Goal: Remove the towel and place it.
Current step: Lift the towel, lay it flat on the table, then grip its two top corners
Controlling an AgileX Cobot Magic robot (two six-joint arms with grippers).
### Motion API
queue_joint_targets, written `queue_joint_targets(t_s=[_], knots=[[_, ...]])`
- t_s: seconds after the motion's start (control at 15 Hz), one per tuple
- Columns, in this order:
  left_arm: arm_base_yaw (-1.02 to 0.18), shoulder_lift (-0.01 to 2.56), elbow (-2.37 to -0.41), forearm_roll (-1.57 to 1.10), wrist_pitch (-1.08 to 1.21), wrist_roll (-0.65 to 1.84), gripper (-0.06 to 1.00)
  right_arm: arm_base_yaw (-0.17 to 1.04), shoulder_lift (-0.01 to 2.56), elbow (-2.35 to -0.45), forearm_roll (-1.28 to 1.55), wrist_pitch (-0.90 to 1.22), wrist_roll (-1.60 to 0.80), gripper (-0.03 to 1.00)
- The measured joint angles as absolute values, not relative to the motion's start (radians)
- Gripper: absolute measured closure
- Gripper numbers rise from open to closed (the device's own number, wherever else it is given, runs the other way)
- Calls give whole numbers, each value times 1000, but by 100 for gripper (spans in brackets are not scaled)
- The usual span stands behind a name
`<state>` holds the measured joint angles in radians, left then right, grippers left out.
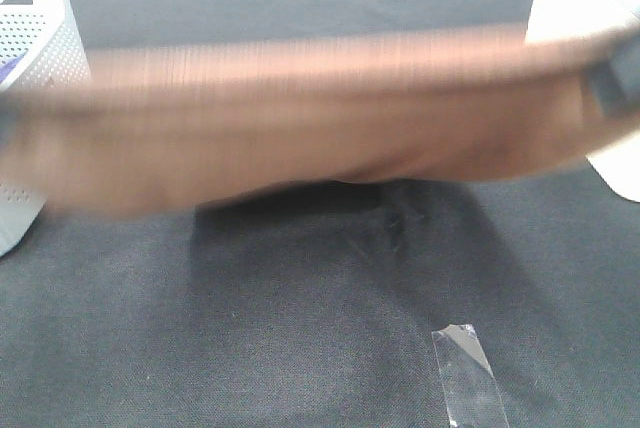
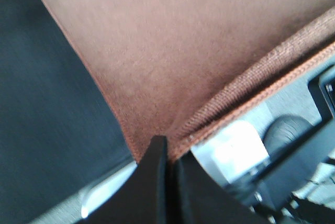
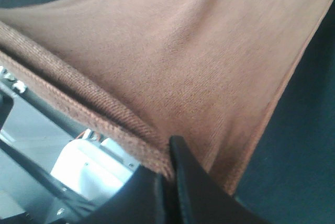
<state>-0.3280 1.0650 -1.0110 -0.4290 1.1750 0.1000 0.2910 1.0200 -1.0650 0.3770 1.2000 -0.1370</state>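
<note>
Towel [image 1: 300, 118] was pinched at two corners, one per arm. Left tool [image 2: 166, 153]: jaws clamped together on a corner, stitched hem running out from the tips on both sides. Right tool [image 3: 168, 164]: same story, clenched on the opposite corner, thick hem folded across the pinch. Neither wrist view showed a gap between the fingers, with cloth sandwiched in both.

Outward from the grips: towel hung stretched between the two arms as a wide band across the high view. Top edge was roughly level and the belly sagged lower toward the left. It was off the counter [image 1: 300, 328], with a shadow beneath and dark surface showing under the lower edge. High view was heavily blurred, so no tag or hem detail there. Right tool showed only as a dark smear at the right end of the band. The left end ran out of frame.

Around: white perforated basket [image 1: 40, 48] at far left behind the towel, with a bit of blue-purple cloth [image 1: 8, 70] at it. Couldn't tell if that was inside or on the rim. Strip of clear tape [image 1: 468, 378] sat on the counter front right, well apart from the towel.

Progress, my read: removal looked done, with the towel up and spread. Left to do: lower it flat onto the counter and release both corners. No placement spot was marked that I could tell, unless the tape was it.
</note>
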Motion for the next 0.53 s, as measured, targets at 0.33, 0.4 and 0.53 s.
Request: queue_joint_targets(t_s=[0.33, 0.4, 0.53], knots=[[-328, 1007, -828, -503, 1171, 97, 94, 291, 939, -902, 427, 1204, -114, 97], [-328, 1014, -817, -503, 1171, 97, 94, 291, 953, -883, 433, 1204, -113, 97], [-328, 1055, -811, -497, 1175, 97, 94, 291, 1018, -858, 432, 1203, -113, 97]])
